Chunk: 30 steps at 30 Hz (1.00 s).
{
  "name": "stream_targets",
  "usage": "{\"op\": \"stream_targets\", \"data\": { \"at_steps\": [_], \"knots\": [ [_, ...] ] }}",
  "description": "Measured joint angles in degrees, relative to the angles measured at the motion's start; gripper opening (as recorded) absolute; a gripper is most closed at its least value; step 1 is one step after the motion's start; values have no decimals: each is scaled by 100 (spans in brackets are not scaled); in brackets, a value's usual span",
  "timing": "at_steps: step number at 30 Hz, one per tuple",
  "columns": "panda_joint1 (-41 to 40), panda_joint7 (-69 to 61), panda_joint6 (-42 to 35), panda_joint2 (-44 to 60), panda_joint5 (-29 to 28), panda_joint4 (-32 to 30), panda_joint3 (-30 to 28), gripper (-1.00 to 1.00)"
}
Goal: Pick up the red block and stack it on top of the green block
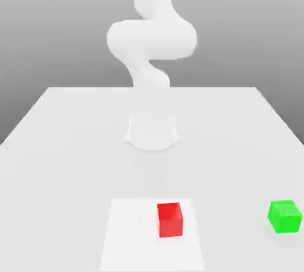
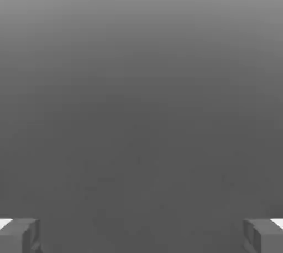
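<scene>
Spreading wide, the gripper (image 2: 141,235) shows one grey fingertip (image 2: 19,235) at each side of the hand view, nothing between them but plain grey ground. Neither block lies near those fingers. On the white table (image 1: 59,146), the red block (image 1: 170,219) sits on a paler square patch (image 1: 127,235); the green block (image 1: 284,215) rests well apart, toward the exterior view's right.

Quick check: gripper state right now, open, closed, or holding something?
Gripper: open, fingers spread wide, nothing between them. The red block sits on the table, unheld.
</scene>
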Motion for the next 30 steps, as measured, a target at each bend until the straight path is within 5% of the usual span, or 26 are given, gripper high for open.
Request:
{"op": "stream_targets", "data": {
  "at_steps": [19, 26, 27, 30],
  "knots": [
    [286, -91, 2264, 4005, -6, -2083, 192, 0],
    [370, 5, 3422, 5458, -146, -2065, 97, 0],
    [368, 13, 3526, 5582, -160, -2048, 96, -100],
    [368, 17, 3526, 5582, -164, -2048, 96, -100]
  ]
}}
